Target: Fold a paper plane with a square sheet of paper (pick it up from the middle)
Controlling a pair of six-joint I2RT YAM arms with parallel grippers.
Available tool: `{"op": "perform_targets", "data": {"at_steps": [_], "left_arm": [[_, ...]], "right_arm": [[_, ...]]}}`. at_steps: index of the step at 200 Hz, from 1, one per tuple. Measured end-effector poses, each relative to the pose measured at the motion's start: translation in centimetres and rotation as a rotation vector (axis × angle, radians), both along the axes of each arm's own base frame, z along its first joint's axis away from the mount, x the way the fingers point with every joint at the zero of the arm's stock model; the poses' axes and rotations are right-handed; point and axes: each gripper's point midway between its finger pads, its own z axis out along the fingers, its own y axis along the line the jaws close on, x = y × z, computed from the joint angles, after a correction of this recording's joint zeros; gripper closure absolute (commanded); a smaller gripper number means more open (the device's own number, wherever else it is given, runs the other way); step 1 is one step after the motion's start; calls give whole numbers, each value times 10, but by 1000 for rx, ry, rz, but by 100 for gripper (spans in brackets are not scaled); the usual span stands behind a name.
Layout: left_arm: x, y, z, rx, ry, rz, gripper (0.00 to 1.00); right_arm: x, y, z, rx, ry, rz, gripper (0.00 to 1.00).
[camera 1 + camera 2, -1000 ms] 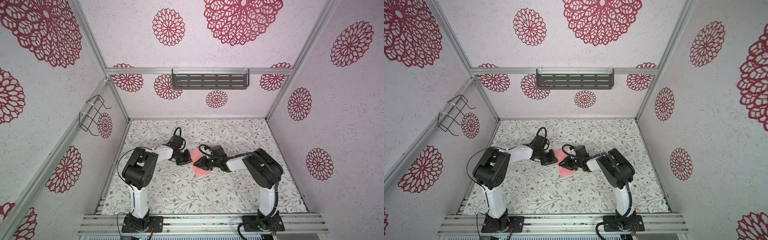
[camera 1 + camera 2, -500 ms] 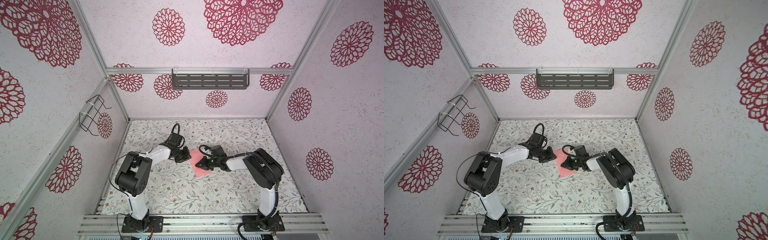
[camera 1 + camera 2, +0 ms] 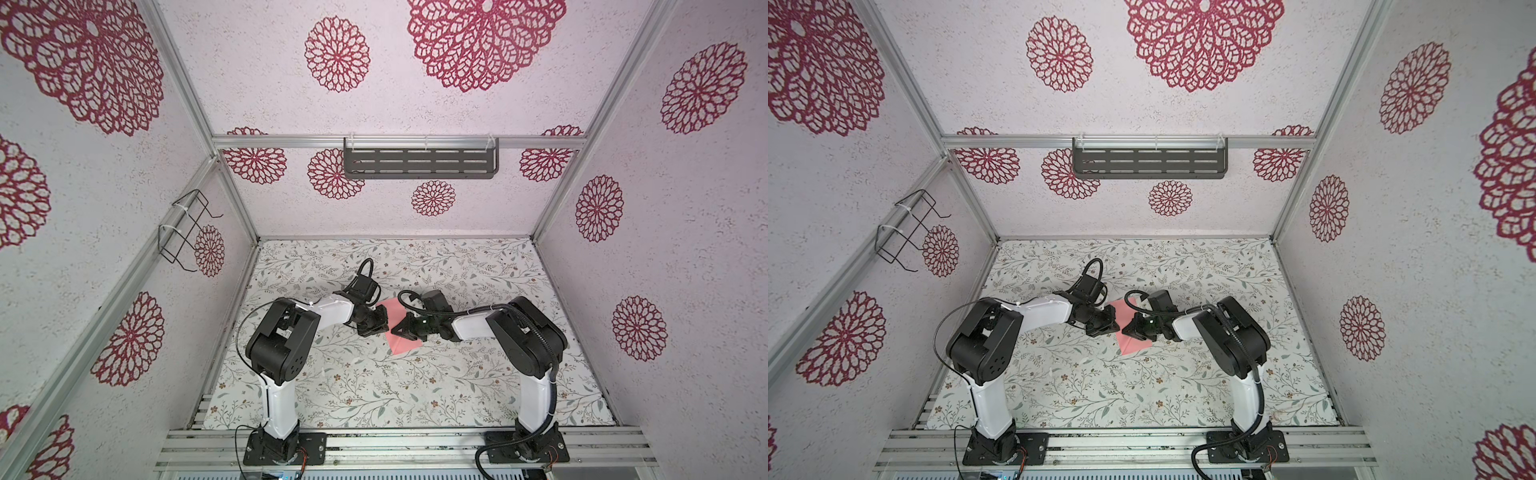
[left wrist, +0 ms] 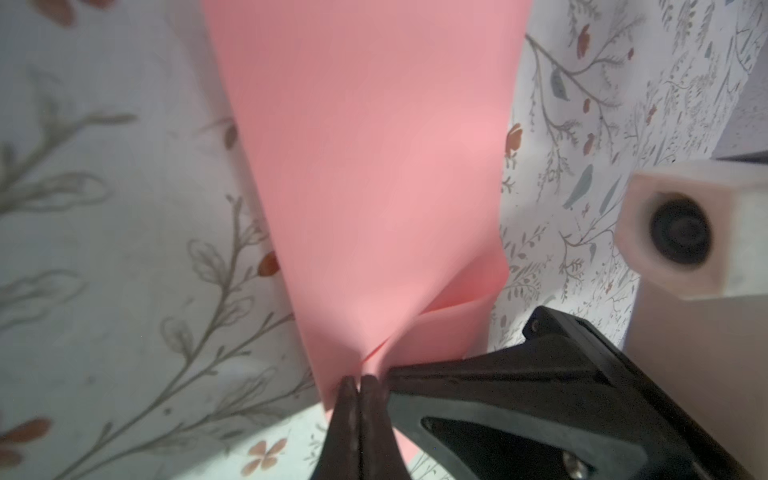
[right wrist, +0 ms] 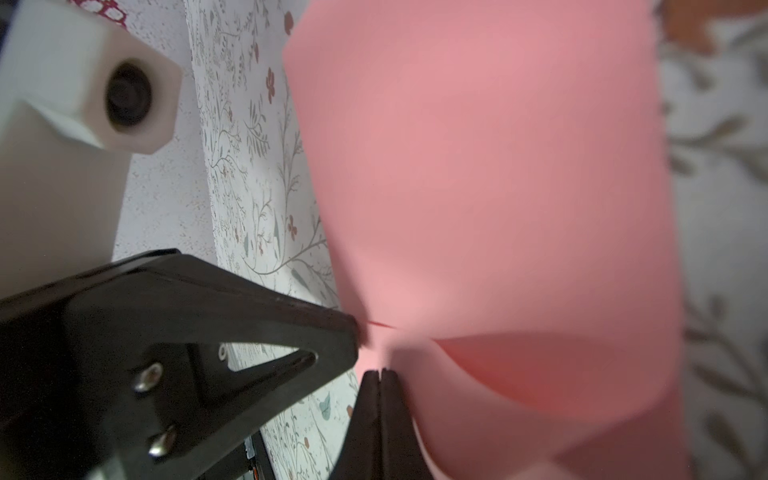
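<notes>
The square sheet of paper (image 3: 394,309) (image 3: 1133,345) is salmon pink and lies mid-table in both top views, under the two gripper heads that meet over its middle. My left gripper (image 3: 383,326) (image 4: 358,380) is shut, pinching a raised ridge of the sheet (image 4: 374,166) at its tips. My right gripper (image 3: 395,331) (image 5: 380,372) faces it tip to tip and is shut on the same raised part, where the paper (image 5: 498,187) bulges up beside its fingers. No paper plane shape is in view; the sheet is uncreased apart from the pinched ridge.
The table has a floral cover (image 3: 374,395). A grey slotted shelf (image 3: 419,163) hangs on the back wall and a wire basket (image 3: 187,232) on the left wall. Each wrist view shows the other arm's white camera housing (image 4: 685,232) (image 5: 104,91) close by.
Both grippers have closed onto the middle of the sheet, drawing it up into a ridge. The left arm's elbow swung out and came back; the right arm barely moved.
</notes>
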Motion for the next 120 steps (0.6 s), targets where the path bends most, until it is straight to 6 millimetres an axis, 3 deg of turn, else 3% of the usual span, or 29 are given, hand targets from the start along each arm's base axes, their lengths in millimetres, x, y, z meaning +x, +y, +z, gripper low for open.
{"op": "perform_targets", "data": {"at_steps": [77,120], "left_arm": [[1,3,-5,41,-7,-29,100],[0,3,-6,54,-15,-39,100]], "right_arm": [[-3,0,4,-7,-51,48,99],[-22,0,18,19,-84,118,99]]}}
